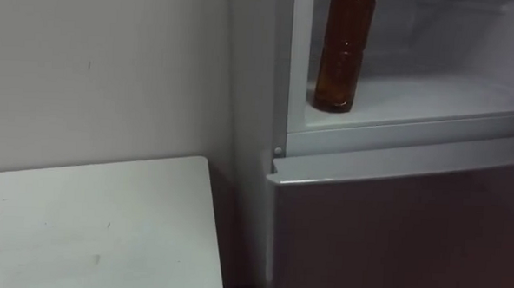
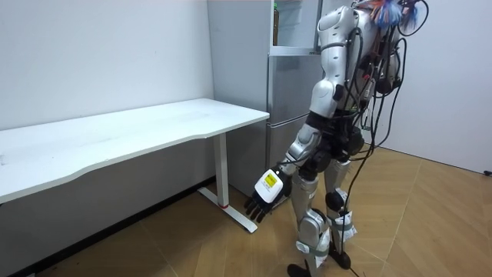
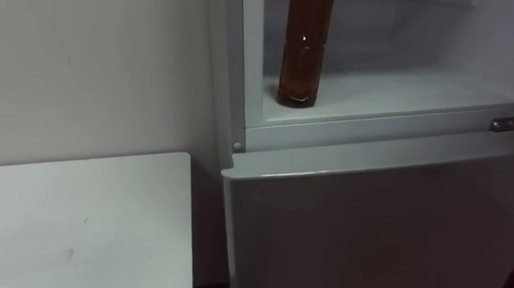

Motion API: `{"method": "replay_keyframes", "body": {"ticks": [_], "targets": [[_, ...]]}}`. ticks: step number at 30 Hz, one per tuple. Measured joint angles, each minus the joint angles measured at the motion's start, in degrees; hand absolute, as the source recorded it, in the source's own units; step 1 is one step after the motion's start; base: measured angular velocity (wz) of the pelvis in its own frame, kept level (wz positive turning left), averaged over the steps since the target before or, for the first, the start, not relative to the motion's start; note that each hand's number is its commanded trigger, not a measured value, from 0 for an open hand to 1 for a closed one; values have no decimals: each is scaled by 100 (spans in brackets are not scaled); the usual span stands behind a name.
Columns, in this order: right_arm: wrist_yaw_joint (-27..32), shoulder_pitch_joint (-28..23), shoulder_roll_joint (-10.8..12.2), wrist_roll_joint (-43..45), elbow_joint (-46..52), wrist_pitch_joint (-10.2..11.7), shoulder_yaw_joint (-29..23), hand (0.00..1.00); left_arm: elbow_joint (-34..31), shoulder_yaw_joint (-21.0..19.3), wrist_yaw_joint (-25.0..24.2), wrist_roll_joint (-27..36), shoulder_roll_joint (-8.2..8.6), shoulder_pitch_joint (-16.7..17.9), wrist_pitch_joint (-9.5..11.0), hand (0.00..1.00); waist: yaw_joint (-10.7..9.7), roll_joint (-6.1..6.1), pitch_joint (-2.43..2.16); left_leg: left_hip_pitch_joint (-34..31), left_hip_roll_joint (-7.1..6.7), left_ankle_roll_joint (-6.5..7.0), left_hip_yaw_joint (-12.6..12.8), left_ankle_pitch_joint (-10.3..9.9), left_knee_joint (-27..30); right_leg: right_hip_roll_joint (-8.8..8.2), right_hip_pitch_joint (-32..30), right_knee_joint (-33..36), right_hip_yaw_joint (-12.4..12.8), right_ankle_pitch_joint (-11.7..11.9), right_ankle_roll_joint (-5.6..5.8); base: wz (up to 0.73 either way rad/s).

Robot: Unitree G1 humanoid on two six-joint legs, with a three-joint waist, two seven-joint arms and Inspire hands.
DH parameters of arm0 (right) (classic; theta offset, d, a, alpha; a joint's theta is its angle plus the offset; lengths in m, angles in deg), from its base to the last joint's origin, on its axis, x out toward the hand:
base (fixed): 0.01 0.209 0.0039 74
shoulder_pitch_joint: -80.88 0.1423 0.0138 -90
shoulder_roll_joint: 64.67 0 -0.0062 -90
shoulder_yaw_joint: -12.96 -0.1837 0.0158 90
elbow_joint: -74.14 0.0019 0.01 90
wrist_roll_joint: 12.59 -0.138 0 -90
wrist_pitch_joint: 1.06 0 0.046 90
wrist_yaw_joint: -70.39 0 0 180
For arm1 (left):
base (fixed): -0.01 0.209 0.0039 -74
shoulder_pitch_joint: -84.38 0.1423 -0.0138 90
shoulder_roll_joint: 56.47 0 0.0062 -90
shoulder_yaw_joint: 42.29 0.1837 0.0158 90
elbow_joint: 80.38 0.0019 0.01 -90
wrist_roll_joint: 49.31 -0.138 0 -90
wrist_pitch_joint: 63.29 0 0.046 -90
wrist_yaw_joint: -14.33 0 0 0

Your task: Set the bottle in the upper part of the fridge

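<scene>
This is a plain indoor room with a few household furnishings, closer to a test room than a fitted kitchen. A silver fridge (image 2: 288, 85) with 3 compartments stands by a bare white wall (image 2: 100, 54). Its upper compartment (image 1: 433, 91) is open and white inside, with 1 brown bottle (image 1: 341, 52) standing upright at the front left. The lower doors are closed. Just beside the fridge is a long white table (image 2: 115, 135) on a white metal leg (more desk than kitchen counter). The floor (image 2: 415, 231) is light wood in a herringbone pattern.
</scene>
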Motion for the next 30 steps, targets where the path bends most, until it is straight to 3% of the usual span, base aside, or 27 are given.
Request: {"method": "replay_keyframes", "body": {"ticks": [12, 19, 26, 30], "targets": [[401, 1, 83, 720, 70, -42, 37, 0, 117, 96, 43, 0, 2, -22, 158, 0, 103, -47, 37, -16, 10, -10, -2, -6, -2, 11, -19, -18, -14, 0, -1, 0], [781, -11, 160, 1348, 85, -299, 79, 0, 279, -84, 18, -39, -1, -44, 253, 0, 129, -121, 52, -110, 12, -15, 1, -7, 0, 16, -138, -1, -13, 2, -7, -1], [1049, -15, 165, 1668, 86, -371, 391, 0, 318, -160, -117, -72, -9, -56, 434, 0, 141, -183, 53, -90, 16, -16, 18, -7, 14, 20, -111, -13, -4, 6, -13, -1], [1059, -19, 165, 1832, 85, -454, 529, 0, 353, -147, -227, -72, -11, -91, 435, 0, 142, -189, 56, -85, 17, -16, 18, -7, 16, 19, -112, -10, 2, 7, -14, 0]]}}
